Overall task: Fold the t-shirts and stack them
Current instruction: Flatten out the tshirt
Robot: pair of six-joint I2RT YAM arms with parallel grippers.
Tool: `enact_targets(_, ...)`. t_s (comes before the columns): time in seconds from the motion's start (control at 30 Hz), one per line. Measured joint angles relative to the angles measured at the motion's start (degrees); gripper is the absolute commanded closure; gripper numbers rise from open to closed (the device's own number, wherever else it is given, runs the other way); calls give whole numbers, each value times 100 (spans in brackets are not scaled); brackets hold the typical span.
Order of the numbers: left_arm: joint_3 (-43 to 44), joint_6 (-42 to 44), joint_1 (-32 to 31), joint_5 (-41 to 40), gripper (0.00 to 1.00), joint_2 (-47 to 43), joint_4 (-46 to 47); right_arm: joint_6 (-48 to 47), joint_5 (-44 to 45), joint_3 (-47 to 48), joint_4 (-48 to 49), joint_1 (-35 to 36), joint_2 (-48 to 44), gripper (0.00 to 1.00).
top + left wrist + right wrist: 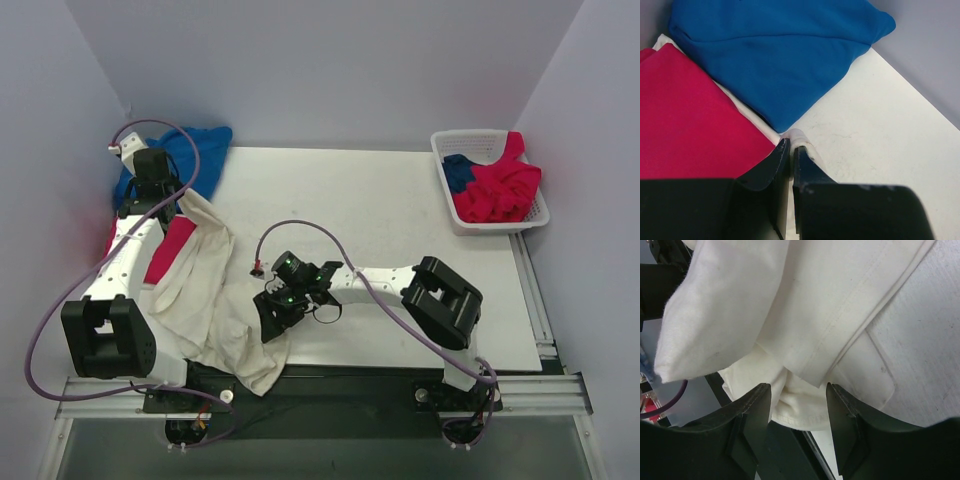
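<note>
Three shirts, left side: a white t-shirt (215, 300), a red t-shirt (172, 248) and a blue t-shirt (200, 150) lie at the left of the surface (400, 220).
White t-shirt: loose and rumpled over the near-left part of the surface. Its lower hem hangs over the near edge. One corner is drawn up toward the far left, across the red t-shirt.
Red t-shirt: flat, and partly covered by the white cloth. The left wrist view shows it just beside the blue t-shirt, with a thin strip of white between them.
Blue t-shirt: folded, in the far-left corner of the surface.
Left hand (791, 144): fingers pressed almost together, clamped on a small fold of the white t-shirt's edge, just where the red and blue cloth come close.
Right hand (797, 387): fingers well apart, low at the white t-shirt's near edge. Folds of white cloth lie between them. Whether the pads touch the cloth cannot be told.
Basket (468, 136): white, at the far right of the surface. It holds a bunched red garment (500, 190) and a dark blue garment (458, 172).
</note>
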Motion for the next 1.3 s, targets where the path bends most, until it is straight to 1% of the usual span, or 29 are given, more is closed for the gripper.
enact_targets(0.43, 0, 0, 20, 4, 100, 0, 2, 210, -380, 50, 131, -20, 214, 52)
enact_targets(0.87, 0, 0, 57, 92, 100, 0, 4, 356, -424, 83, 149, -201, 354, 52)
enact_targets(1.2, -2, -2, 107, 136, 100, 0, 4, 439, -717, 376, 157, -210, 667, 52)
enact_targets(1.3, -2, -2, 120, 138, 100, 0, 4, 461, -802, 400, 166, -210, 713, 57)
